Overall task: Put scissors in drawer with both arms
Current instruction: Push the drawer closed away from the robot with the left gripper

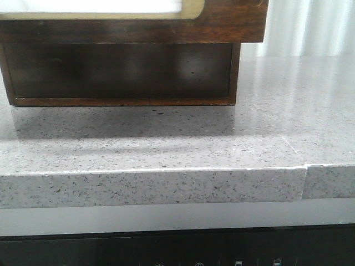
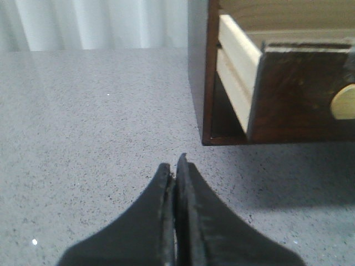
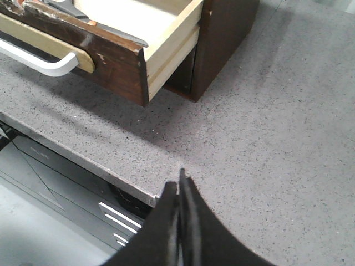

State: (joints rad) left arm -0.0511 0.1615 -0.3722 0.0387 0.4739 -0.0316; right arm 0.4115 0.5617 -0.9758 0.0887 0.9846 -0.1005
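The drawer is pulled out of its dark brown cabinet, its front dark brown wood with a cream-gold strip. It also shows in the left wrist view and the right wrist view. The scissors lie inside the drawer just behind its front; only a slim grey blade and bits of grey and orange handle show. My left gripper is shut and empty over the grey counter, left of the cabinet. My right gripper is shut and empty above the counter's front edge, right of the drawer. Neither gripper shows in the front view.
The cabinet body stands on the speckled grey counter, with a closed dark wood panel under the drawer. The counter's front edge has a seam. A black appliance panel lies below. A white handle sticks out from the drawer front.
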